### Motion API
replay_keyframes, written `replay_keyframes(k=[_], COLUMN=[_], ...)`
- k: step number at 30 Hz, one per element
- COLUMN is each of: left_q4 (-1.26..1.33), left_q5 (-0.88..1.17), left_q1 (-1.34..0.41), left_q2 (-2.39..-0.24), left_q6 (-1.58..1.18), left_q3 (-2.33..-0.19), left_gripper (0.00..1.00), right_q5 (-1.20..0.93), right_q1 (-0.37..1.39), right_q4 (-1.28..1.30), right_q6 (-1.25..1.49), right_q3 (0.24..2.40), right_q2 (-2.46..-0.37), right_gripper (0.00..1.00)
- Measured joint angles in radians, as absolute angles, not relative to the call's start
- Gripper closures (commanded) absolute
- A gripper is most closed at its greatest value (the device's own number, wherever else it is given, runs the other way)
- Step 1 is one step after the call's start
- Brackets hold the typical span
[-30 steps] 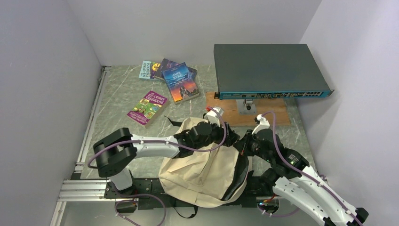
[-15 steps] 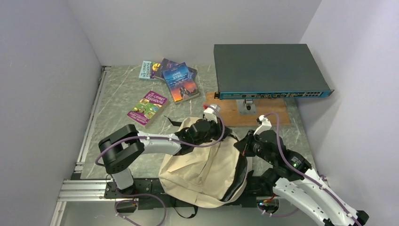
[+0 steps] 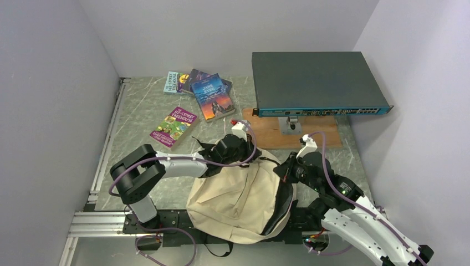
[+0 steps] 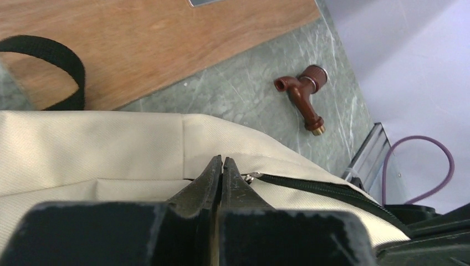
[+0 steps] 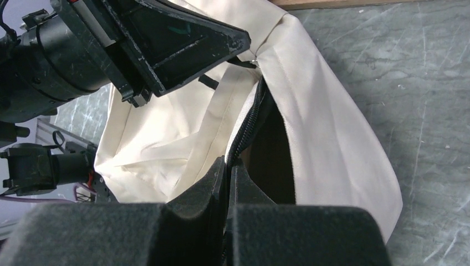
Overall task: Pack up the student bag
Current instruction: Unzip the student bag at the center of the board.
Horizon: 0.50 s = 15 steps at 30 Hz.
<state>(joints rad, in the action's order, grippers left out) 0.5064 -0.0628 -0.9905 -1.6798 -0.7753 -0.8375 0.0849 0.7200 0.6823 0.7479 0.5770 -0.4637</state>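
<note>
The cream student bag [image 3: 238, 194] lies at the near edge between the two arms, its dark main zipper [image 4: 321, 188] partly undone. My left gripper [image 4: 221, 160] is shut at the bag's top, and its tips pinch the zipper pull right beside the metal slider [image 4: 252, 177]. In the right wrist view, that left gripper [image 5: 246, 47] shows above the dark gap of the bag [image 5: 271, 160]. My right gripper [image 5: 228, 162] is shut on the bag's zipper edge [image 5: 249, 122]. From above, it [image 3: 285, 169] sits at the bag's right side.
One paperback [image 3: 174, 126] and a loose pile of books [image 3: 213, 97] lie at the back left. A dark flat network unit [image 3: 316, 83] stands over a wooden board [image 3: 274, 136] at the back right. A brown tap-shaped piece [image 4: 302, 100] lies beside the board. A black strap loop [image 4: 66, 61] rests on the wood.
My left gripper has shut at the zipper and moved left and back, drawing the bag's top with it. The right arm has barely moved.
</note>
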Motion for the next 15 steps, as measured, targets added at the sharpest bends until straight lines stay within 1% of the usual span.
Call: replay_keyframes(k=[3,4,5,9,10,12,15], left_q4=[0.452,0.430,0.418,0.352,0.327,0.262,0.110], left_q5=[-0.031,-0.023,-0.019,-0.008,-0.009,-0.027,-0.104], left_q1=[-0.990,-0.988,-0.987,-0.976,-0.973,-0.971,-0.971], left_q2=[-1.675,-1.664,-1.651,-1.504,-1.459,-1.346,-1.153], left_q6=[-0.762,-0.758,-0.750,-0.736,-0.733,-0.725,-0.723], left_q3=[-0.859,-0.858,-0.852,-0.762,-0.741,-0.694,-0.635], left_gripper=[0.56,0.47,0.41,0.21,0.17,0.14,0.08], right_q5=[0.076,0.076,0.076,0.076,0.076,0.068,0.040], right_q1=[0.720,0.720,0.720,0.720,0.720,0.720,0.720], right_q4=[0.668,0.665,0.664,0.662,0.659,0.648,0.614], right_q6=[0.740,0.739,0.735,0.723,0.719,0.707,0.681], right_q3=[0.577,0.577,0.577,0.577,0.577,0.577,0.577], right_q2=[-0.478,-0.479,-0.479,-0.479,-0.479,-0.482,-0.495], right_gripper=[1.00,1.00,1.00,1.00,1.00,1.00,1.00])
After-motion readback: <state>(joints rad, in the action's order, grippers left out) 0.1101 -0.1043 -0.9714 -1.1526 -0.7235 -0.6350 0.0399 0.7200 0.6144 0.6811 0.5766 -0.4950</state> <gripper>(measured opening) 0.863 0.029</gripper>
